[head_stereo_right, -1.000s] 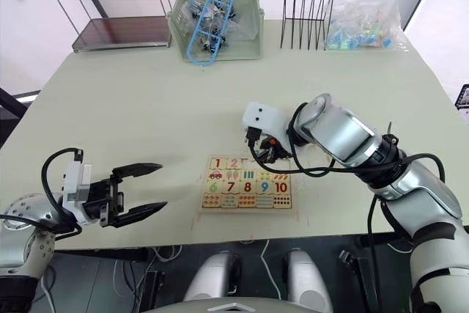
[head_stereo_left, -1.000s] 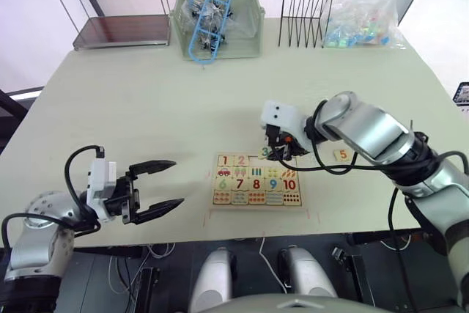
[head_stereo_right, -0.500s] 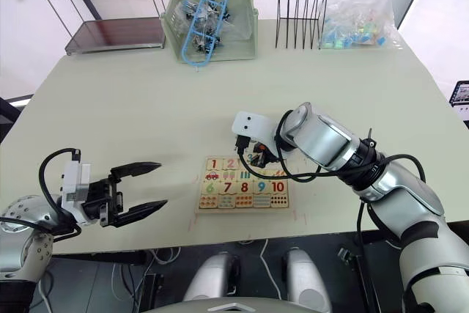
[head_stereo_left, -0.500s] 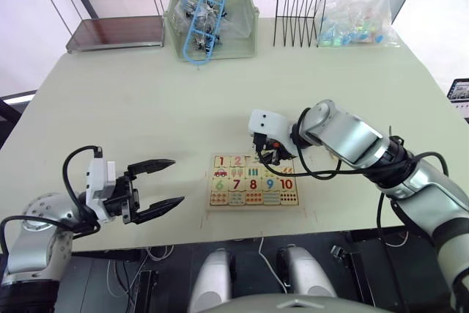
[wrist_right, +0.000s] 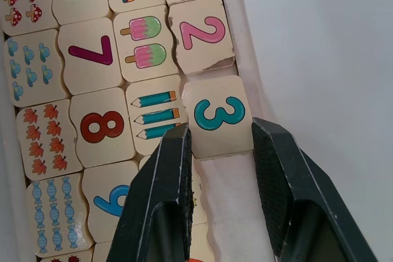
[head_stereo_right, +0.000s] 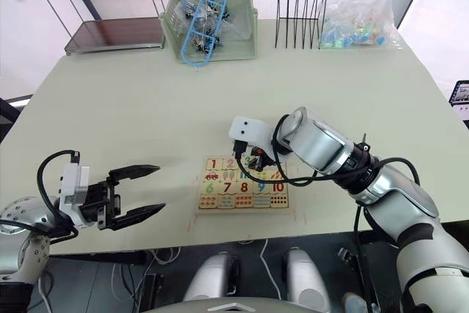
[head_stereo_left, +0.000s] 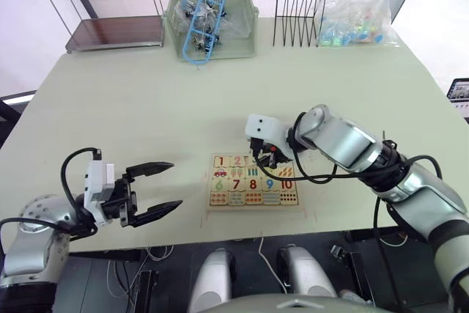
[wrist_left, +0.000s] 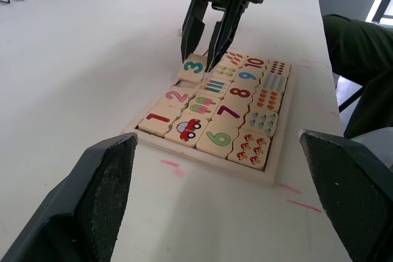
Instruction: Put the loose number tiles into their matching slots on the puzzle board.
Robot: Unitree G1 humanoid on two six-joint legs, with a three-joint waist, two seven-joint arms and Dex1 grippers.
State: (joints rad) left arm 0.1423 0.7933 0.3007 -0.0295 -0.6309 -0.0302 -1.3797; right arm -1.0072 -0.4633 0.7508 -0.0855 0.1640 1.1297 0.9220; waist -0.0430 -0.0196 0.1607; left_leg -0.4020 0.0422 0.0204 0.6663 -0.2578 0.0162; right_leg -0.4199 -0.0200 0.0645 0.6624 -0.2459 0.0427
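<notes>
The puzzle board (head_stereo_left: 253,190) lies near the table's front edge, with tiles 1 and 2 seated in its top row of slots. My right gripper (head_stereo_left: 266,159) stands over the board's far edge, shut on the 3 tile (wrist_right: 218,116). That tile sits just beside the 2 tile (wrist_right: 201,34), tilted against the board's rim (wrist_left: 195,67). The slots beyond it show empty between the gripper's fingers. My left gripper (head_stereo_left: 174,186) hovers well to the left of the board, open and holding nothing.
Along the far edge stand a wire shelf (head_stereo_left: 110,6), a green bin (head_stereo_left: 212,20) with a blue plastic piece, a black wire rack (head_stereo_left: 300,11) and a clear bag of coloured pieces (head_stereo_left: 359,16). Red marks frame the board on the table.
My right gripper has carried the 3 tile a little leftward and down onto the board's top row, beside the 2. The left gripper stays open in about the same place.
</notes>
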